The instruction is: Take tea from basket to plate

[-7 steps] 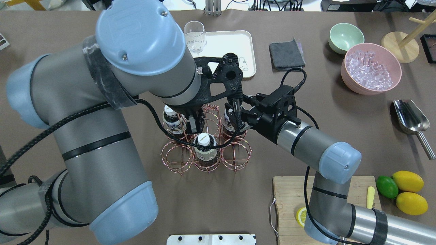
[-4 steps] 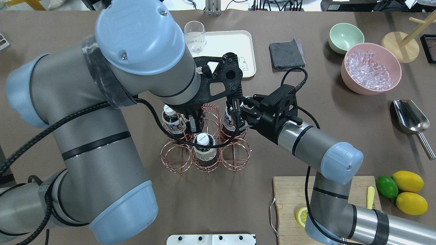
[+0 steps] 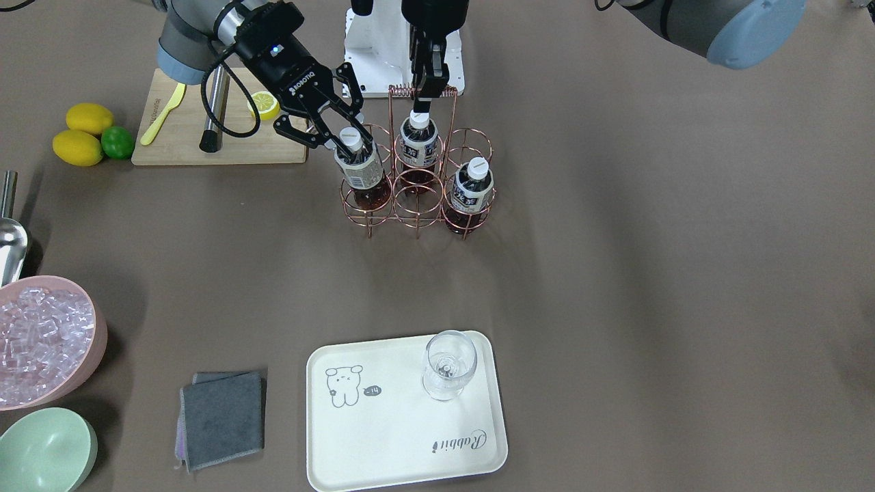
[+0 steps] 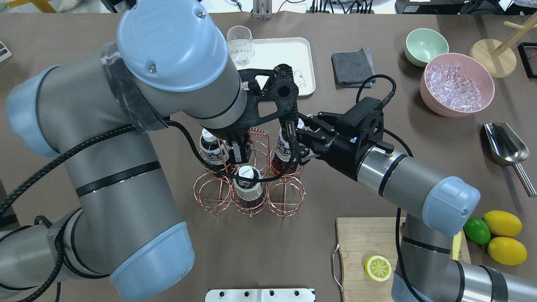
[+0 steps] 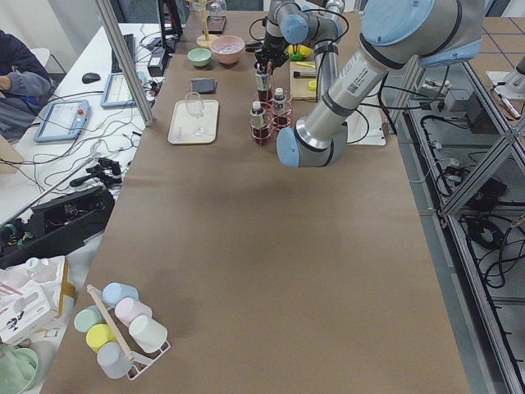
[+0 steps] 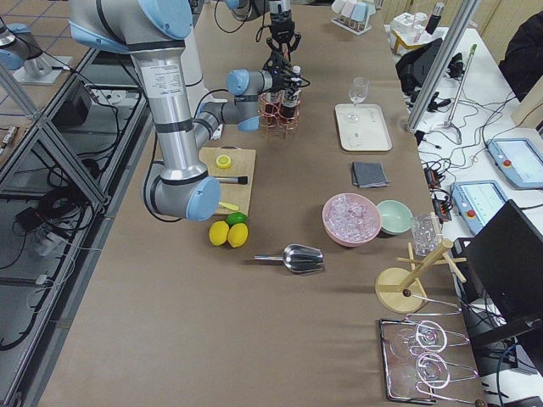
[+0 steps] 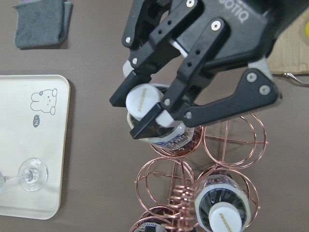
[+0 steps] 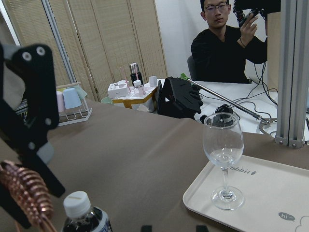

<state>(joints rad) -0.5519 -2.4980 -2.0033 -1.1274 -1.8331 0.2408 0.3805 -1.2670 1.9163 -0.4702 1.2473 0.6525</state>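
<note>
I read the clock on the overhead view, with 12 o'clock pointing away from the robot's base. My right gripper (image 7: 134, 114) reaches in from about 4 o'clock and is clamped on the neck of the small clear bottle of dark brown tea (image 3: 360, 172), just under its white cap. The bottle's base sits in the far right ring of the rose-gold wire basket (image 3: 390, 126). Its long axis is near upright, cap tipped slightly toward 3 o'clock. My left gripper (image 3: 424, 99) straddles the coiled top of the basket's handle and looks pinched on it. The cream-white rectangular plate (image 4: 285, 54) lies at 12 o'clock, well apart, with a clear wine glass (image 4: 240, 44) at its 9 o'clock end. I judge the bottle must rise along its axis first, then go toward 12.
</note>
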